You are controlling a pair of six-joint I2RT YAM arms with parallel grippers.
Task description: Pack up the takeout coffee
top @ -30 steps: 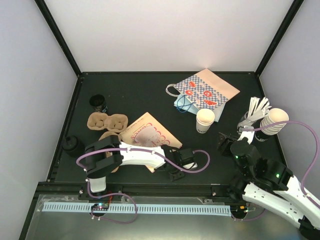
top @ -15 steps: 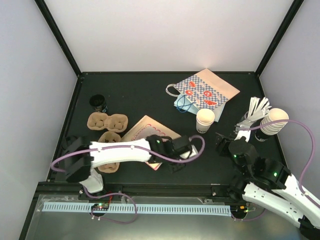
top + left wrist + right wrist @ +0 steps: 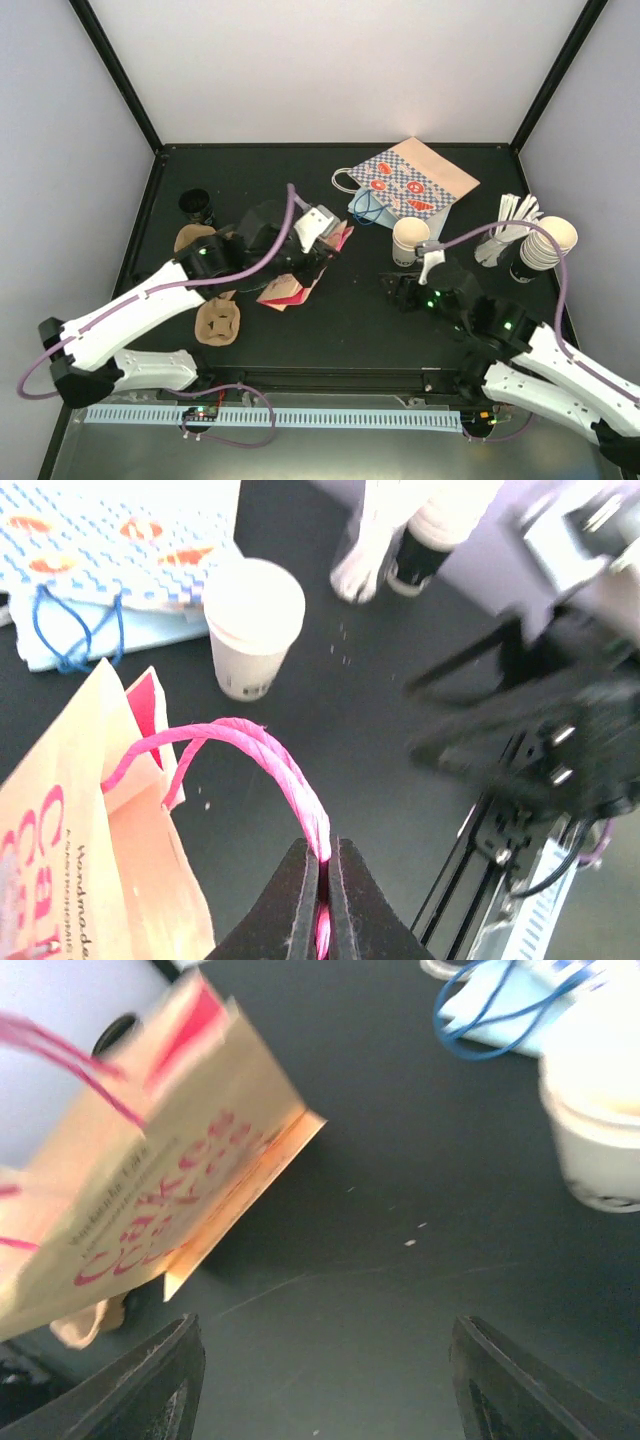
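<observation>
Slippage is the main risk: the left gripper (image 3: pixel 322 858) is clamped on one thin pink handle (image 3: pixel 240 742), so the bag (image 3: pixel 288 288) may swing or drop and knock over the cup (image 3: pixel 410 240), which stands upright at its 2 o'clock. The right gripper (image 3: pixel 325 1385) has its jaws apart and is empty. The bag mouth is hidden, and the right wrist view is blurred.

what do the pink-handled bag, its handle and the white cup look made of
Bag: looks like tan kraft paper, matte, with sharp folded creases and pink print.
Handle: likely twisted paper cord, pink; spiral ridges show.
Cup: seems to be white paper, matte side with small dark print; any coating can't be told.
</observation>
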